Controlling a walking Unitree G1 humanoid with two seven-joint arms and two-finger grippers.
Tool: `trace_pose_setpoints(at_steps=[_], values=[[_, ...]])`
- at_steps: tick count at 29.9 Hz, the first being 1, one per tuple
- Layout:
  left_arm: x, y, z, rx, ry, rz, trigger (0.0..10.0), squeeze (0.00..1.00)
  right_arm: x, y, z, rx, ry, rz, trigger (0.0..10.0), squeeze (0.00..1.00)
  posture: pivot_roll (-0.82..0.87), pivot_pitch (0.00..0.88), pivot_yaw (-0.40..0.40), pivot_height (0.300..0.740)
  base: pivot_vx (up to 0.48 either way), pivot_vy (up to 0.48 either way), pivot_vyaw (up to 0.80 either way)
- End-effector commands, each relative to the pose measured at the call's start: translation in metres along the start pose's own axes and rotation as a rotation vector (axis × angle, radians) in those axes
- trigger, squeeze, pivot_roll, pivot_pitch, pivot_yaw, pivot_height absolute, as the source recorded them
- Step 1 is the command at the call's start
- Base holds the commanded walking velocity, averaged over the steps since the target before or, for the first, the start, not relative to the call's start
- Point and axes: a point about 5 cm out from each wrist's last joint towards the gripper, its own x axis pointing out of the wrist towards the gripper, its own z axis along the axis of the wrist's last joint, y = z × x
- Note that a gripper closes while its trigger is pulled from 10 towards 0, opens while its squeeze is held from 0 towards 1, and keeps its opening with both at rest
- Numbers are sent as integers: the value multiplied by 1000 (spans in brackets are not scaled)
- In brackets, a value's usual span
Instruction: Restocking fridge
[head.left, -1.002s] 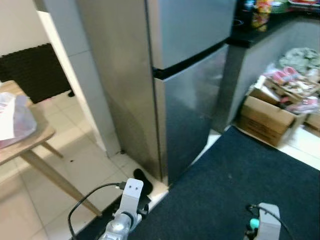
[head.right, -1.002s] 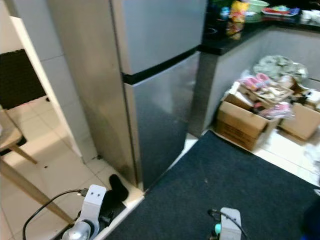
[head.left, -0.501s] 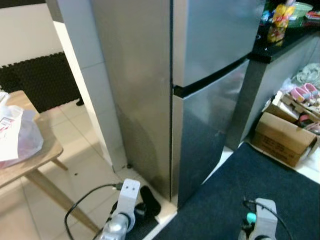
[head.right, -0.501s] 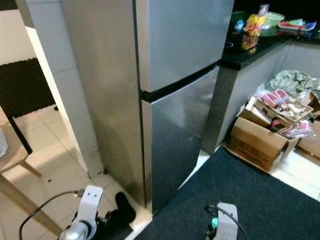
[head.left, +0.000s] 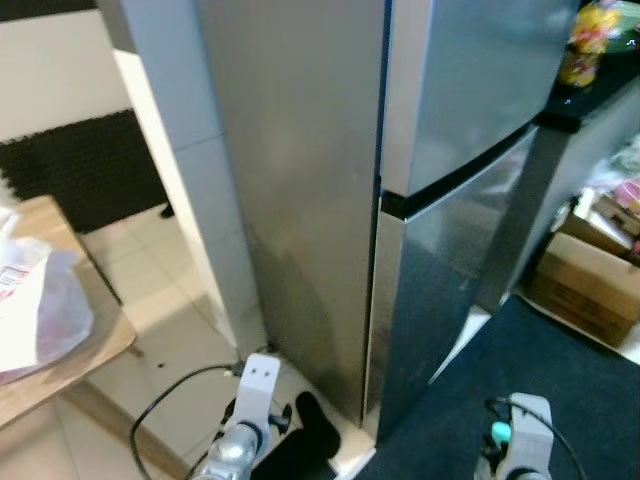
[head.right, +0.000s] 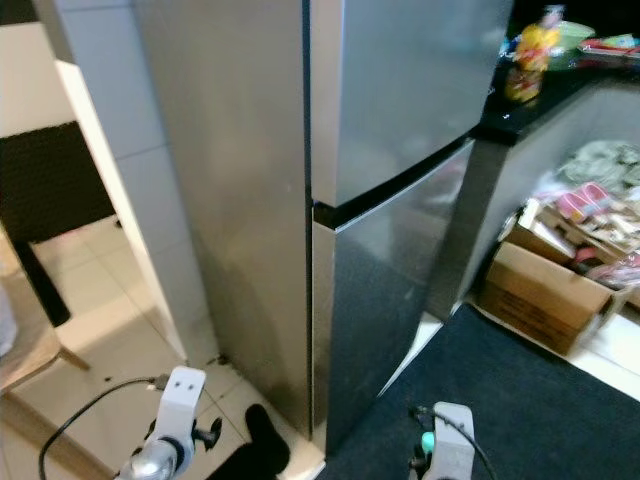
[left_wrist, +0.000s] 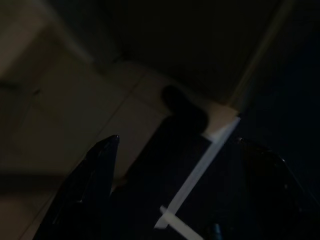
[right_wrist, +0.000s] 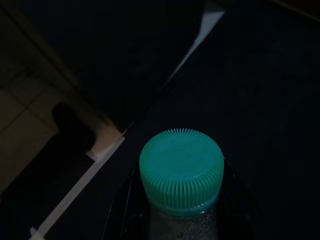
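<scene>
My right gripper (right_wrist: 182, 220) grips a bottle (right_wrist: 181, 172) below its teal cap; likely rigid, light, slippery plastic, so hold the neck. Left gripper (left_wrist: 172, 185) is spread wide, empty. Fridge (head.left: 440, 190) at 12 o'clock, doors closed; cardboard box (head.left: 590, 285) at 3.

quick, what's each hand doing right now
Left hand: open, holding nothing, hanging low above the floor.
Right hand: closed on a bottle with a teal cap.
</scene>
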Motion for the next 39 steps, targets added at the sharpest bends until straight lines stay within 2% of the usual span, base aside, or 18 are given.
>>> trace_pose_setpoints(at_steps=[1,11,15,28,39], values=[[1,0,2,7,-4,-4,10000,0,-2,-5,-9,9,26,-11,10000,0,-104,0,52,740,311,0,-800],[1,-1,2,7,-2,-10,10000,0,-2,-4,-9,10,28,-10,10000,0,-106,0,54,740,305,0,-800],[1,-1,2,7,-5,-15,10000,0,-3,-5,-9,-1,16,-11,10000,0,-106,0,54,740,262,0,0],[1,-6,8,25,-50,-30,10000,0,-4,-7,-11,5,16,-13,10000,0,-109,0,53,740,0,0,0],[1,-8,6,29,-52,-36,10000,0,-4,-7,-11,2,13,-11,10000,0,-109,0,51,740,0,-426,0]])
